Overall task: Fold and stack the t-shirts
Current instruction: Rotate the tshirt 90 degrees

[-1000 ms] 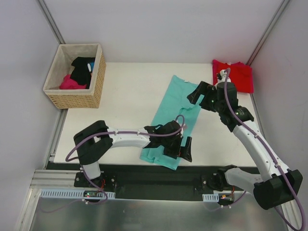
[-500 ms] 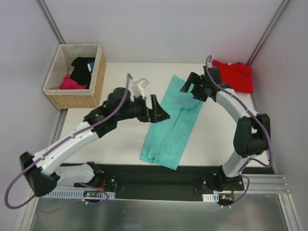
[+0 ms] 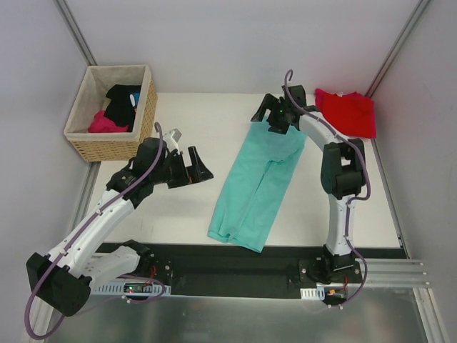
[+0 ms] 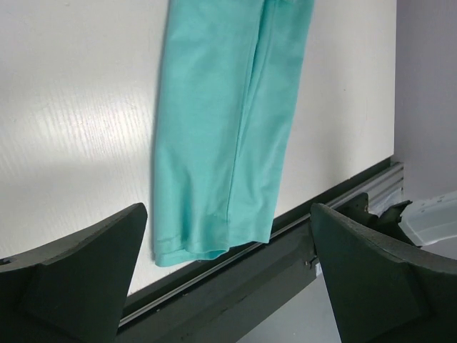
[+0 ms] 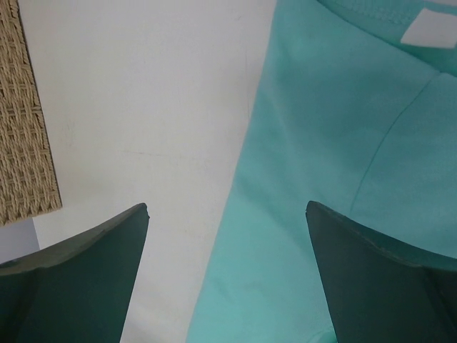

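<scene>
The teal t-shirt [image 3: 257, 186] lies folded into a long strip running diagonally down the middle of the table; it also shows in the left wrist view [image 4: 225, 128] and the right wrist view [image 5: 343, 164]. The red t-shirt [image 3: 348, 111] lies folded at the far right corner. My left gripper [image 3: 202, 168] is open and empty, well left of the teal strip, above bare table. My right gripper [image 3: 265, 118] is open and empty, hovering over the strip's far end near the collar label [image 5: 428, 28].
A wicker basket [image 3: 139, 139] at the far left holds a black garment [image 3: 123, 103] and a magenta-pink garment [image 3: 106, 123]. The table's near edge and black rail [image 3: 235, 261] run along the front. Grey walls close in both sides.
My left arm has swung from the strip's near end up and to the left, away from the shirt. My right gripper has moved to the strip's far end. The teal shirt lies as before.
</scene>
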Action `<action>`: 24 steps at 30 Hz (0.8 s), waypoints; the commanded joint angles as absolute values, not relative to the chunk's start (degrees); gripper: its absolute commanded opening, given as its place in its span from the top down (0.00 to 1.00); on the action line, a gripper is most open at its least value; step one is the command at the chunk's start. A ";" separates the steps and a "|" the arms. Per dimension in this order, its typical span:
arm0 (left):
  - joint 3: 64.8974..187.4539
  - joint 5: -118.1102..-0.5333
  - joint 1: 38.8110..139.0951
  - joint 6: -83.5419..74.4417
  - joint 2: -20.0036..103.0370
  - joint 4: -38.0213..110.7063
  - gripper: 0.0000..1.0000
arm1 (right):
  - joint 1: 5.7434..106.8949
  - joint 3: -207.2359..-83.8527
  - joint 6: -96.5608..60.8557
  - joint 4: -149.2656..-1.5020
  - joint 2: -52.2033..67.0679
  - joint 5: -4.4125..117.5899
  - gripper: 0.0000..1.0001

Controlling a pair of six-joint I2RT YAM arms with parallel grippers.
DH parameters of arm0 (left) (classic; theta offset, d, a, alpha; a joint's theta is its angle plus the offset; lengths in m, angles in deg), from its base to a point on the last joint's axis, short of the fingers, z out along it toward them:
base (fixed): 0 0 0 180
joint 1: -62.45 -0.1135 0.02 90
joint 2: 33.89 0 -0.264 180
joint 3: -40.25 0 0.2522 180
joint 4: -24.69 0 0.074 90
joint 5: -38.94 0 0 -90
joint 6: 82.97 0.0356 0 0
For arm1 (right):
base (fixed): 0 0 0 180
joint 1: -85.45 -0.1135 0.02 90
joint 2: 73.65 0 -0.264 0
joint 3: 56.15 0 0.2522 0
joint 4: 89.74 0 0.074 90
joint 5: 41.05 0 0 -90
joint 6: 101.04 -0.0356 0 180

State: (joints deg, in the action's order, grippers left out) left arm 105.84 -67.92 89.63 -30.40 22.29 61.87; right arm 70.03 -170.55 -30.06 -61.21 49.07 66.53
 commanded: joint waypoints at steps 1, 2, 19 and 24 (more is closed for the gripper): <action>104.55 -71.18 86.11 -28.74 22.62 61.48 0.01 | 69.10 -175.73 -31.43 -62.00 52.73 67.76 0.03; 104.20 -71.54 85.57 -28.83 22.62 61.21 0.01 | 68.75 -176.77 -31.60 -62.00 54.30 67.84 0.03; 98.92 -78.21 75.46 -28.22 23.41 58.84 0.01 | 64.09 -193.29 -37.75 -58.59 73.63 70.48 0.03; 98.65 -78.48 74.41 -27.86 23.33 58.92 0.01 | 63.12 -202.80 -43.37 -61.54 79.80 73.47 0.03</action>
State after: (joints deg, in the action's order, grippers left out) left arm 99.00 -76.58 75.45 -29.48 23.50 60.18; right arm 64.41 -198.83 -38.06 -62.18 74.86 70.86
